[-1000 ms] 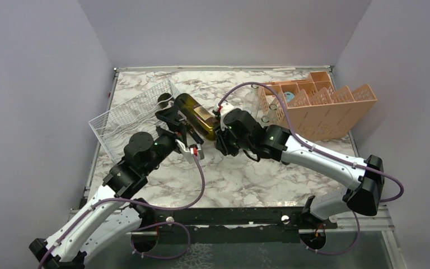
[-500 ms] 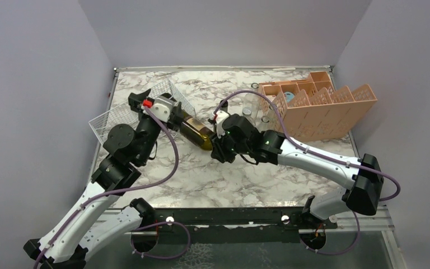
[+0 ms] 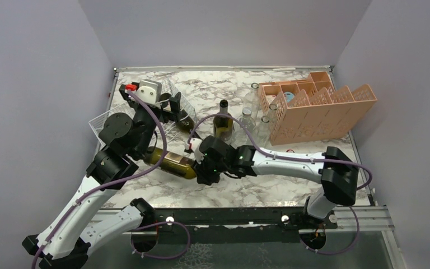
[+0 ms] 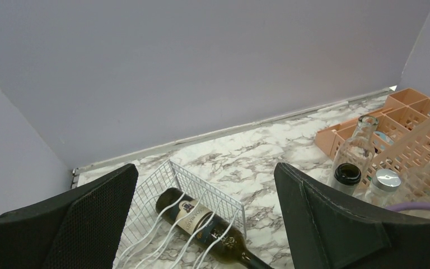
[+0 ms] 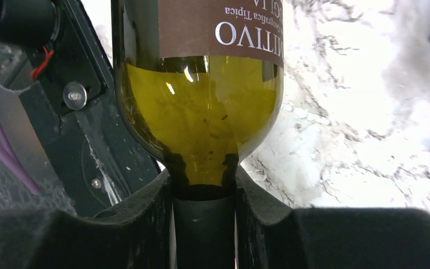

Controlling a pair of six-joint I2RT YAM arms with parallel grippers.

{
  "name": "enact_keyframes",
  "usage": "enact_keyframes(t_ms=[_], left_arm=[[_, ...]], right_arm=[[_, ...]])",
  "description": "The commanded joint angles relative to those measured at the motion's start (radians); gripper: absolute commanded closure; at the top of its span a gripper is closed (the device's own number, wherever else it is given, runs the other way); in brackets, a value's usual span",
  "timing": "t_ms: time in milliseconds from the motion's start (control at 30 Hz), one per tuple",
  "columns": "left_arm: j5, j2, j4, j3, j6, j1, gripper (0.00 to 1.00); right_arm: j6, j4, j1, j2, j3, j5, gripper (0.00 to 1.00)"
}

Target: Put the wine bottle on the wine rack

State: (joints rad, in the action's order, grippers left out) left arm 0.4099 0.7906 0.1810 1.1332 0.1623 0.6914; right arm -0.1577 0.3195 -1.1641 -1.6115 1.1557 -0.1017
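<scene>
Tabletop (image 3: 257,188): bottle (image 3: 173,162) (neck) in right tool (image 3: 197,167).

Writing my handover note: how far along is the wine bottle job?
Done: one wine bottle lies in the white wire rack. In hand: the right fingers clamp a second bottle by its neck. Left: carry it to the rack; the left fingers stand open and empty.

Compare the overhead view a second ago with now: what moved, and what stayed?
The right end effector, shut on the neck of the wine bottle, carried it away from the wine rack toward the near left. The left end effector, open, drew off the bottle and swung up over the rack. Rack and orange crate stayed put.
</scene>
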Motion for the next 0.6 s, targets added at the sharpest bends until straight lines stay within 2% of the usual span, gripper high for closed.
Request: enact_keyframes(t_ms=[0, 267, 567], left_arm=[[0.024, -0.001, 0.036, 0.024, -0.049, 0.003, 0.01], [-0.004, -0.008, 0.073, 0.034, -0.055, 0.003, 0.01], [-0.019, -0.026, 0.103, 0.02, -0.076, 0.003, 0.01]], right_arm=[[-0.019, -0.176, -0.008, -0.054, 0.057, -0.018, 0.99], [-0.08, -0.229, -0.009, -0.185, 0.122, 0.023, 0.99], [-0.132, -0.249, -0.009, -0.221, 0.147, 0.146, 0.99]])
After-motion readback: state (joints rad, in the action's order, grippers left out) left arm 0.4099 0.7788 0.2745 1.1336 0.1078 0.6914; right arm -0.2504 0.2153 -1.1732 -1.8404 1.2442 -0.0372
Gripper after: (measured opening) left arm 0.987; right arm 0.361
